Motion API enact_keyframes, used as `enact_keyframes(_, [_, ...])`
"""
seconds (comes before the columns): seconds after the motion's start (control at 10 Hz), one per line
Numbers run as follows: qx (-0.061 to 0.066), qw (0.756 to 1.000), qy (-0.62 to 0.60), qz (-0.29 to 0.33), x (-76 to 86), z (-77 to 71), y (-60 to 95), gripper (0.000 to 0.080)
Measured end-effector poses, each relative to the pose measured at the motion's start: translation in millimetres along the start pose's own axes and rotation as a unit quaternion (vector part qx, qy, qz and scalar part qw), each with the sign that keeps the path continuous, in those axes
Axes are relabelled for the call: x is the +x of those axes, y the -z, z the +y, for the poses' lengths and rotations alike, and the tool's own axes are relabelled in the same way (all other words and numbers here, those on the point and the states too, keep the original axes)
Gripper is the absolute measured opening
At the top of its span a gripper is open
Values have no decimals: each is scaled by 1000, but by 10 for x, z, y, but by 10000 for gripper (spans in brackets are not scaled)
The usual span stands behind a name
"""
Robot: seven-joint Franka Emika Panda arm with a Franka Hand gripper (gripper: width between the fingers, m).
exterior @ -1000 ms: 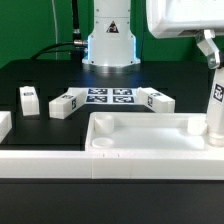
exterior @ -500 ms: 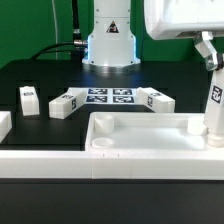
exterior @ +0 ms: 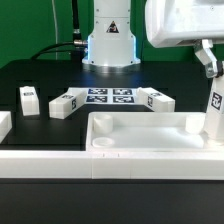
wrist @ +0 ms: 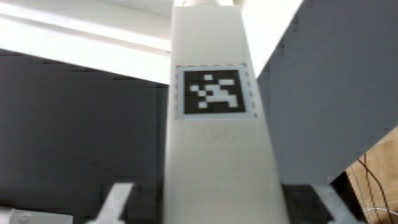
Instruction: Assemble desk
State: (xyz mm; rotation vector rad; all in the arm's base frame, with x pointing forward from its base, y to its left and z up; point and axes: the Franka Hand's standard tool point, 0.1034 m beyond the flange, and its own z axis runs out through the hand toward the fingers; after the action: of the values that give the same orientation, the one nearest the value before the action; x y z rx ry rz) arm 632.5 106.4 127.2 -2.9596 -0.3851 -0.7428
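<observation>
The white desk tabletop (exterior: 140,160) lies at the front of the exterior view, rim up, with a round socket at its near left corner. My gripper (exterior: 208,68) holds a white square leg (exterior: 214,112) upright at the tabletop's near right corner, its tag facing the camera. In the wrist view the leg (wrist: 217,90) fills the middle, running up from between the fingers of the gripper (wrist: 217,208). Three more tagged legs lie on the black table: one (exterior: 29,99) at the left, one (exterior: 64,103) beside the marker board, one (exterior: 156,99) to its right.
The marker board (exterior: 110,97) lies flat in front of the robot base (exterior: 110,40). A long white rail (exterior: 40,165) runs along the front left. Another white part (exterior: 3,125) shows at the left edge.
The gripper has turned and sunk a little at the top of the leg. The leg's tag sits slightly lower than before. The other parts have not moved.
</observation>
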Motion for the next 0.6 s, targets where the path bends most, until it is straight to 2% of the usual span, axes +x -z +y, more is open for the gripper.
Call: enact_keyframes(0.6, [-5, 1000, 0, 22, -2, 7, -39, 295])
